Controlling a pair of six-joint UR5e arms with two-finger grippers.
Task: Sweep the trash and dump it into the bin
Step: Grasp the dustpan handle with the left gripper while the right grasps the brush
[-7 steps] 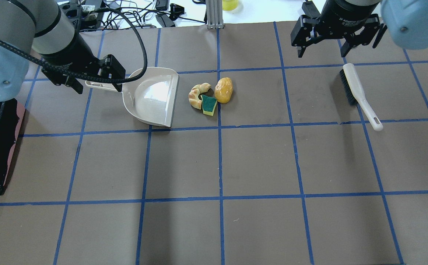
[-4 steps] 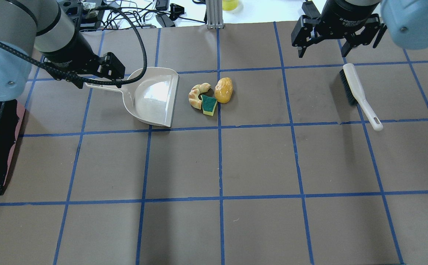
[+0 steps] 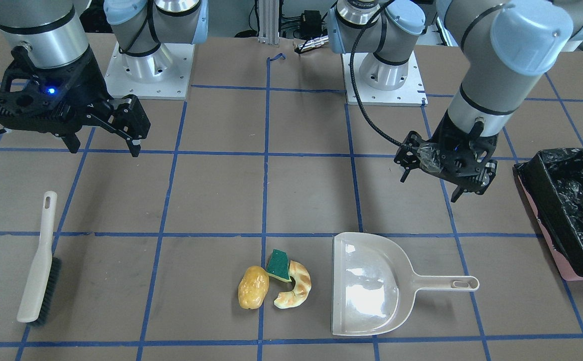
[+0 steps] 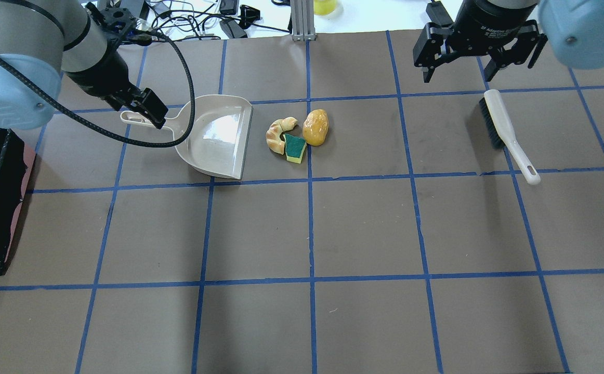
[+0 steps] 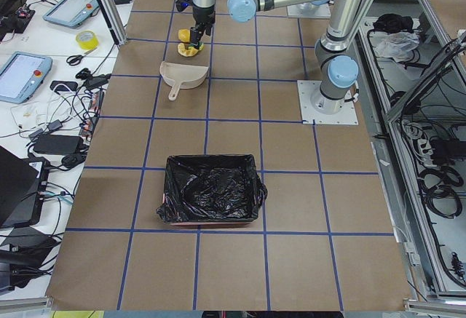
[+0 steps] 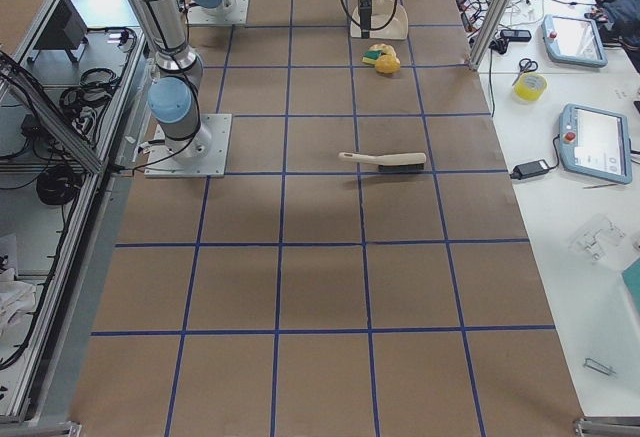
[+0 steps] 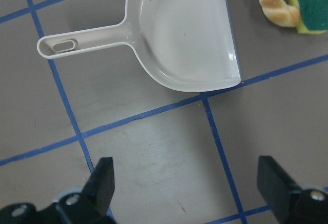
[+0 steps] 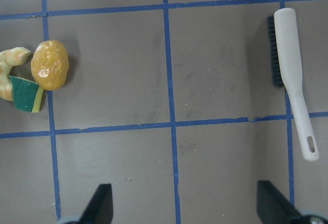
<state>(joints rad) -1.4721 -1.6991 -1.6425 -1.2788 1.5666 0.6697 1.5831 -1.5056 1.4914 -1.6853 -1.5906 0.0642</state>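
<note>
Trash sits in one tight cluster at the upper centre of the overhead view. The croissant-like piece [image 4: 277,136] and the sponge wedge [image 4: 295,148] touch, and the potato-like lump [image 4: 316,127] lies just beside both. You will find the beige dustpan [image 4: 218,138] flat on the table [image 4: 364,228] to the left of the cluster. Its open lip faces the trash, close to the croissant-like piece but not touching it. Its handle points toward the frame's left. The bin [image 3: 572,200] stands at the right edge of the front-facing view, well apart from the trash.

The left gripper [image 3: 429,186] hangs above the table near the dustpan handle. Its fingers are spread wide and clear of the handle in the wrist view. The right gripper [image 3: 103,146] hangs at the upper left of the front-facing view, fingers likewise spread wide. The brush [image 4: 504,132] lies flat on the table below it in that view, apart from the fingers.
</note>
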